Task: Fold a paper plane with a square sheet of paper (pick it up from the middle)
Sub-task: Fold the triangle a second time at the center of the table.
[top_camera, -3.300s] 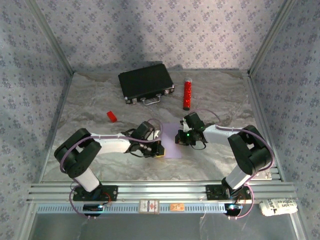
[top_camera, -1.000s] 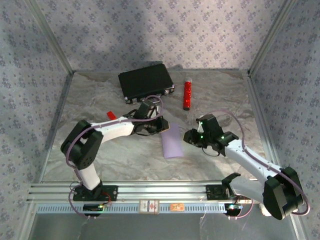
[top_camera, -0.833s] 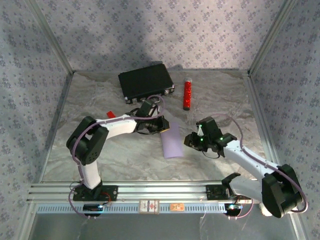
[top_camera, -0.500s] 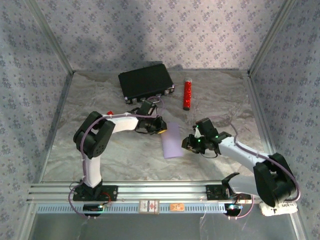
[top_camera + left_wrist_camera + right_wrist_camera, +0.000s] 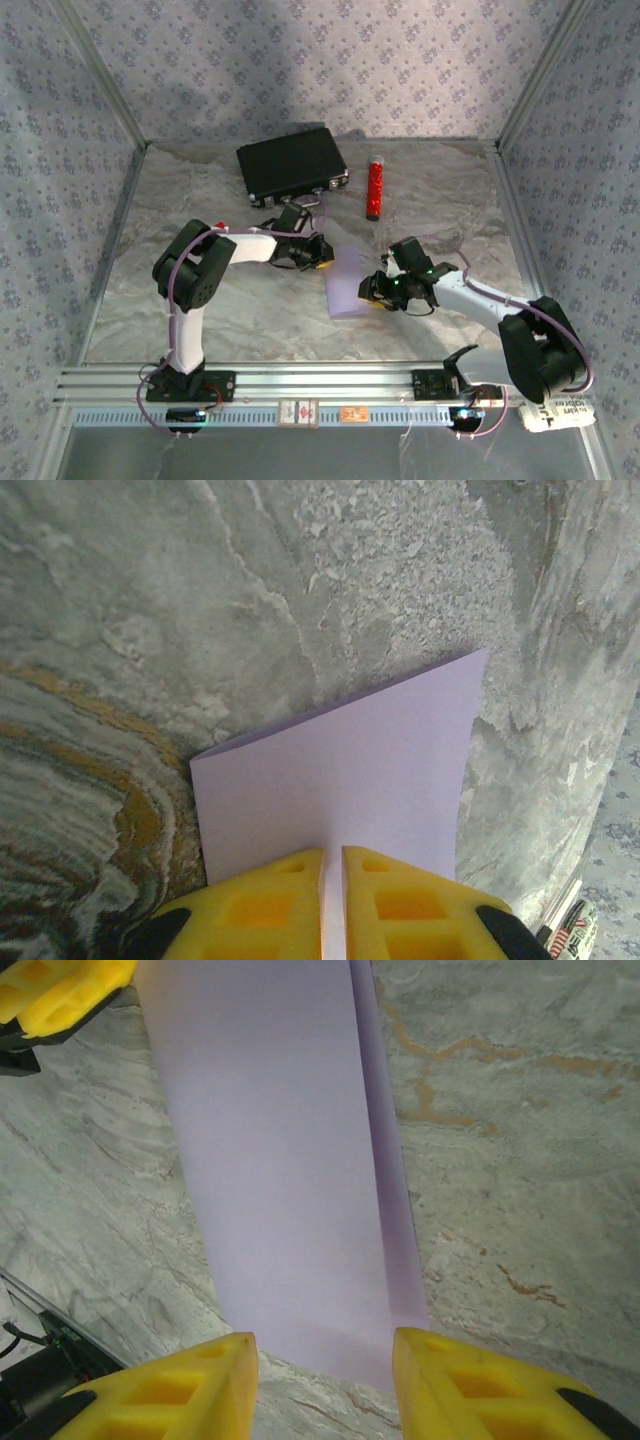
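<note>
Step in hand, as I judge it: get the long fold to sit true and crease it.

- My left gripper (image 5: pixel 318 262) is nearly closed over the sheet of paper (image 5: pixel 345 283), just short of its far short edge. In the left wrist view that edge lies free ahead of the yellow fingers (image 5: pixel 265 900), with a small gap between them.
- My right gripper (image 5: pixel 325 1345) is spread, one finger on each side of the near end. It grips nothing.
- To do this well: hold the left gripper steady as an anchor. Bring the right fingers down flat on the near end, then run them along the folded edge. Check that the two layers line up before pressing. Any skew set here would carry into the nose folds.

The sheet:
- It lies mid-table (image 5: pixel 200 330), between my two grippers and well apart from the black case (image 5: pixel 292 165) and the red cylinder (image 5: pixel 375 188).
- It is pale lilac, doubled over into a long narrow strip.
- In the right wrist view a slim darker band runs down one long side of the sheet (image 5: pixel 280 1160), so the layers look slightly offset.
- No diagonal creases show. The plane is at an early stage.
</note>
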